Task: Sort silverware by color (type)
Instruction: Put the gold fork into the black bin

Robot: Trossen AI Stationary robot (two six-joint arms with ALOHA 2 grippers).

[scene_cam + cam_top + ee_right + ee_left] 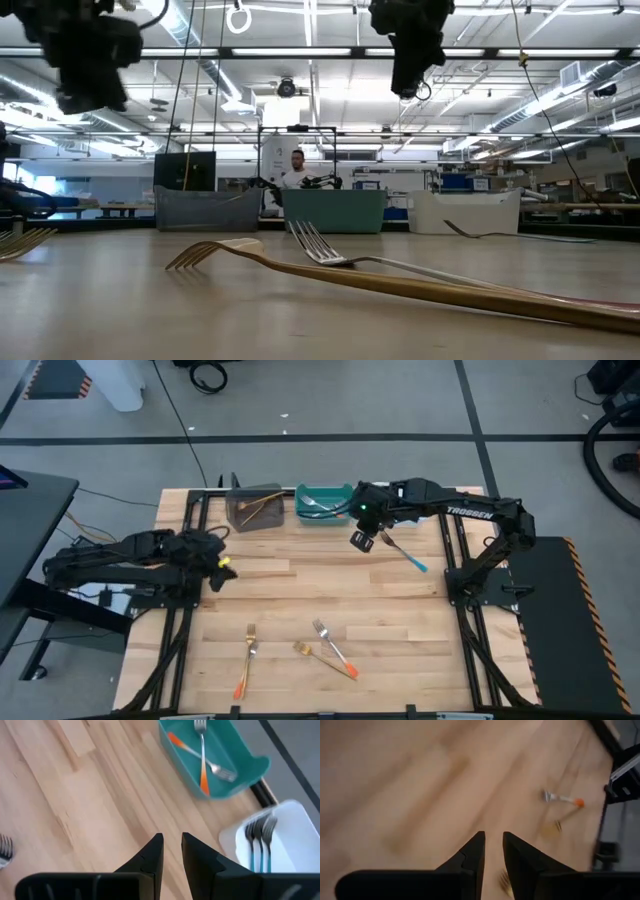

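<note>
- The silverware was only partly sorted. A blue-handled fork [405,554] lay on the table [300,590] just beside the right gripper [363,540]. Four more waited at the near edge: an orange-handled piece against a gold fork, and an orange-handled fork [338,653] touching or crossing another gold fork [306,651].
- Along the far edge, the grey bin [255,490] held gold pieces, the teal bin [325,492] held orange-handled forks, and the white bin [295,827] held blue-handled ones.
- The right gripper hovered near the teal and white bins, its fingers a narrow gap apart with nothing between them.
- The left gripper [215,565] hung over the table's left side. Something yellowish showed at its tip, but I could not tell whether it was clamped on anything.
- By my reckoning the step in hand was the blue-handled fork. The next move called for the right gripper to come down across its slim shaft, pinch it and carry it to the white bin — a flat, thin thing to lift off wood.
</note>
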